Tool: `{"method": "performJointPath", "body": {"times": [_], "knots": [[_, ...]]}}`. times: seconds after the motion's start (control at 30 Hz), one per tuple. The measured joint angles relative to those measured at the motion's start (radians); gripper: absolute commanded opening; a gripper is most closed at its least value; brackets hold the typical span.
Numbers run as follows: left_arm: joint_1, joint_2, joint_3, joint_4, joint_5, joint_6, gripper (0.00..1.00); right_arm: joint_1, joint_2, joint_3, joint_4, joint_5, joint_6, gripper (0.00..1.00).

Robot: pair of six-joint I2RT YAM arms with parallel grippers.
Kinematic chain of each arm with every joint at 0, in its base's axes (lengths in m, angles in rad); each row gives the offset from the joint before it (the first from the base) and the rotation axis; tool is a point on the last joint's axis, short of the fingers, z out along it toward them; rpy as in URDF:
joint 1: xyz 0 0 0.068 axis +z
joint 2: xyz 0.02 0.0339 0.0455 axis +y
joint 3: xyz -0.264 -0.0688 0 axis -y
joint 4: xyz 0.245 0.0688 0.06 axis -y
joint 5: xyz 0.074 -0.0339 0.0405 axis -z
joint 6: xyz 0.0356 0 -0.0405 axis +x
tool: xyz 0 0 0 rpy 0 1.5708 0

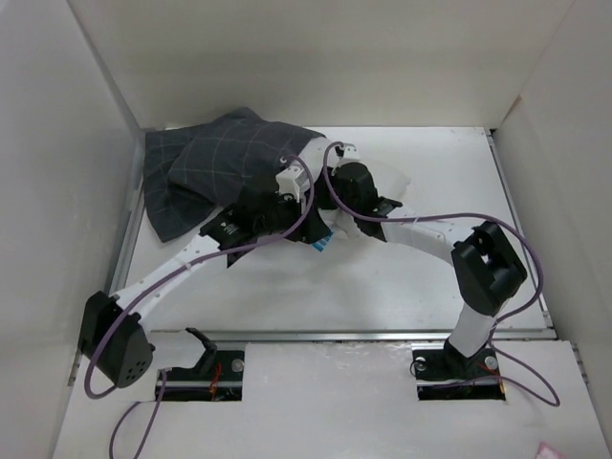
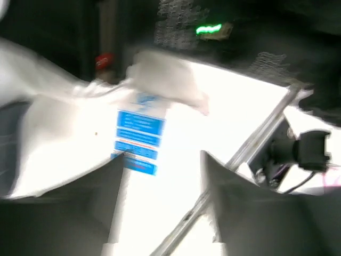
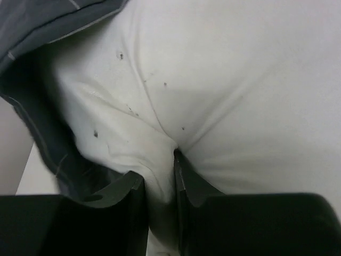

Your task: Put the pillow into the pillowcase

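Charcoal-grey checked fabric, the pillowcase [image 1: 215,167], lies bunched at the far left corner of the white counter [image 1: 402,277], and both arms reach in over its near edge. The white pillow [image 3: 224,80], dotted with a few dark specks, fills the right wrist view. There the pillowcase's edge wraps around the pillow's left side and upper corner, and the rest of the pillow is bare. The right hand [image 3: 157,176] has its fingers drawn close together, pinching a fold of the pillow's cover between them. The left hand [image 2: 162,176] appears in a blurred view with its fingers spread apart and nothing between them — the pillow's blue-and-white tag [image 2: 137,140] lies just beyond its left finger.
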Motion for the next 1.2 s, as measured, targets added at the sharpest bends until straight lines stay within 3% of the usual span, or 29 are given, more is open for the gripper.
{"method": "performJointPath", "body": {"times": [0.03,0.07,0.13,0.2,0.33,0.53,0.67,0.8,1.0,1.2], "knots": [[-0.006,-0.022,0.002,-0.005,-0.003,0.0,0.68,-0.001,0.003,-0.012,0.018,-0.029,0.0,0.33],[-0.014,-0.041,0.01,-0.022,-0.007,-0.01,0.69,-0.002,0.006,-0.023,0.034,-0.056,-0.001,0.46],[-0.021,-0.066,0.034,-0.056,-0.031,-0.013,0.71,-0.003,0.004,-0.045,0.057,-0.094,-0.006,0.58],[-0.022,-0.082,0.062,-0.1,-0.088,-0.019,0.73,-0.005,-0.01,-0.063,0.071,-0.119,-0.022,0.76],[-0.022,-0.122,0.145,-0.208,-0.296,-0.051,0.73,-0.024,-0.097,-0.094,0.06,-0.176,-0.08,0.95],[-0.021,-0.111,0.256,-0.298,-0.605,-0.095,0.81,-0.069,-0.192,-0.021,-0.058,-0.198,-0.345,0.99],[-0.021,0.028,0.318,-0.31,-0.705,-0.084,0.82,-0.081,-0.182,0.04,-0.158,-0.162,-0.555,0.99],[-0.013,0.21,0.377,-0.322,-0.766,-0.068,0.82,-0.143,-0.153,0.051,-0.22,-0.224,-0.708,0.99],[0.039,0.383,0.444,-0.404,-0.891,-0.098,0.7,-0.185,-0.048,0.106,-0.27,-0.367,-0.859,0.99],[0.049,0.397,0.481,-0.462,-0.981,-0.137,0.62,-0.179,0.031,0.167,-0.269,-0.462,-0.912,0.99]]}}
